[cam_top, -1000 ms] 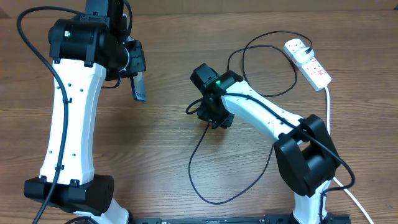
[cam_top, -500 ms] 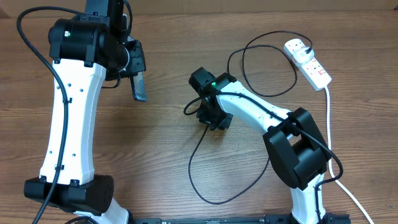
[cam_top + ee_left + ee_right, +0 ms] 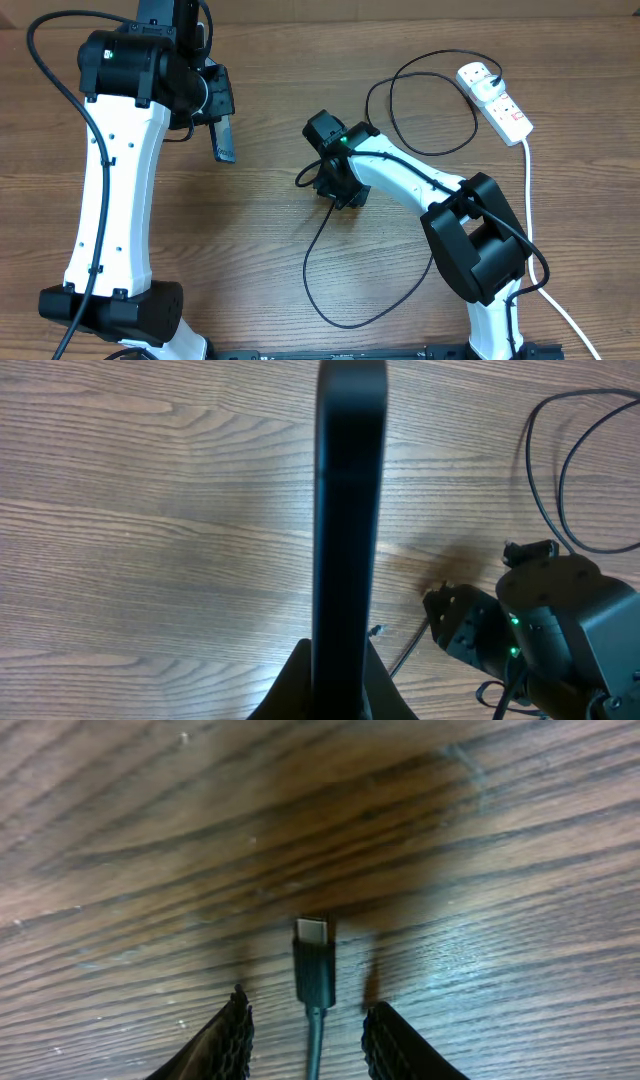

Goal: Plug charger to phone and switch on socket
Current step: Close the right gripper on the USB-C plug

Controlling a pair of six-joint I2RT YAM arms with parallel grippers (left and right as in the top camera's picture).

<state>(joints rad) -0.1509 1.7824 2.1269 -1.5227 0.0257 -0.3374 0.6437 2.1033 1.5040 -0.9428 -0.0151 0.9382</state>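
Observation:
My left gripper (image 3: 216, 122) is shut on the phone (image 3: 224, 140) and holds it above the table at the left. In the left wrist view the phone (image 3: 350, 510) shows edge-on as a dark bar between the fingers (image 3: 338, 685), with its screen hidden. The charger's black cable (image 3: 312, 250) loops across the table to the white socket (image 3: 497, 99) at the back right. Its small plug (image 3: 314, 965) lies flat on the wood. My right gripper (image 3: 313, 1038) is low over it and open, a finger on each side of the cable. In the overhead view the right gripper (image 3: 327, 184) hides most of the plug.
The socket's white cord (image 3: 528, 190) runs down the right side past the right arm's base (image 3: 488, 250). A cable loop (image 3: 430, 100) lies between the right arm and the socket. The right arm's wrist (image 3: 560, 630) shows in the left wrist view.
The right arm has shifted slightly left and settled lower over the plug. The left arm and phone have not moved.

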